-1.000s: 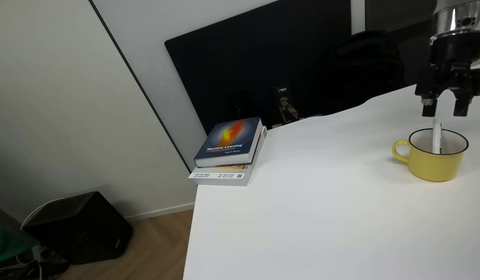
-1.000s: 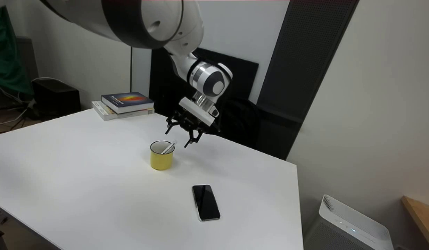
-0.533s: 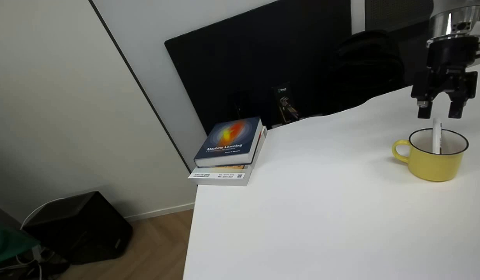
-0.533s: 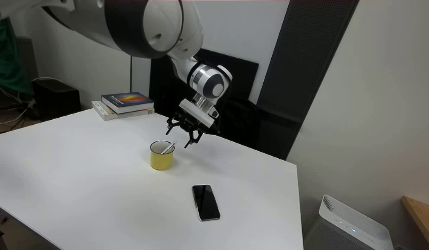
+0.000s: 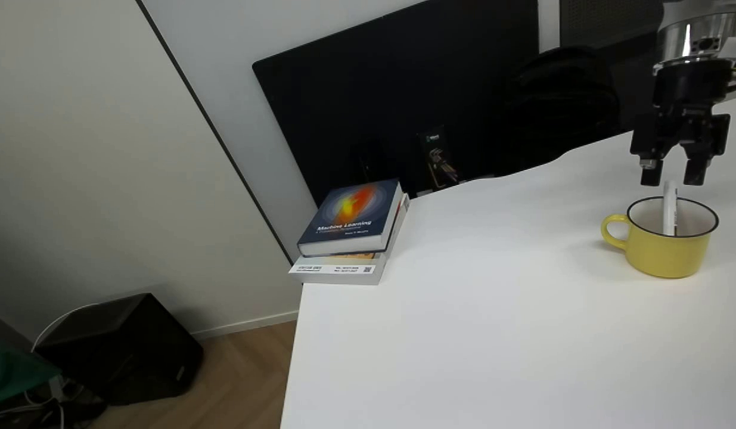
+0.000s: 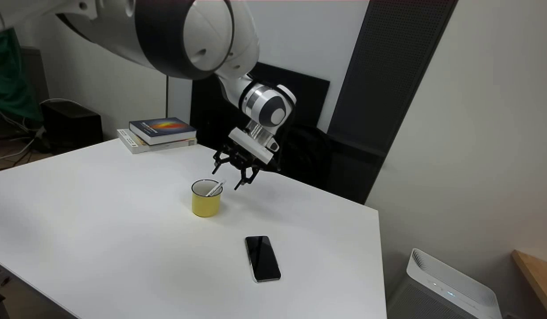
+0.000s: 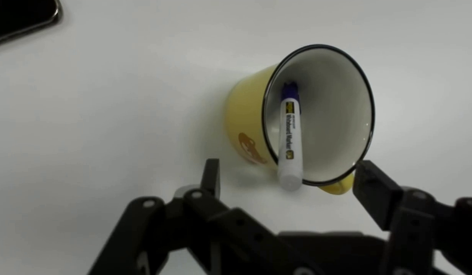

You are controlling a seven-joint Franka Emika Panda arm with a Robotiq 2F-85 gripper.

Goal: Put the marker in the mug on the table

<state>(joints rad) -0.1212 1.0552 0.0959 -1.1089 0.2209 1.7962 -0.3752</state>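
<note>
One slim white whiteboard marker with a purple cap (image 7: 290, 136) is lodged in the squat yellow mug with a black rim and pale inside (image 5: 665, 257), which is stood upright on the large plain white bench (image 6: 145, 230). The cap is sunk inside, and the plain white end is propped over the rim.

On that free end the coming move turns: the marker is placed below the black two-fingered pincer (image 5: 673, 179), and by its long axis, sloped up out of the mug, the white end is aimed at the gap between the fingers. These are spread apart and nothing is gripped. By judgement, the pick may be counted as still under way, and a straight approach to the white end seems called for, since the protruding end could be knocked by a sideways swing.

Only in the wrist view are the cap, the label's wording and the brown figure on the mug's side shown. There the rim is overlapped by a finger, as if in contact; in both exterior views the fingertips (image 5: 695, 173) are shown apart from the mug. A black-screened phone with a silver edge (image 6: 263, 259) is shown whole in an exterior view, while only a corner is caught in the wrist view.
</note>
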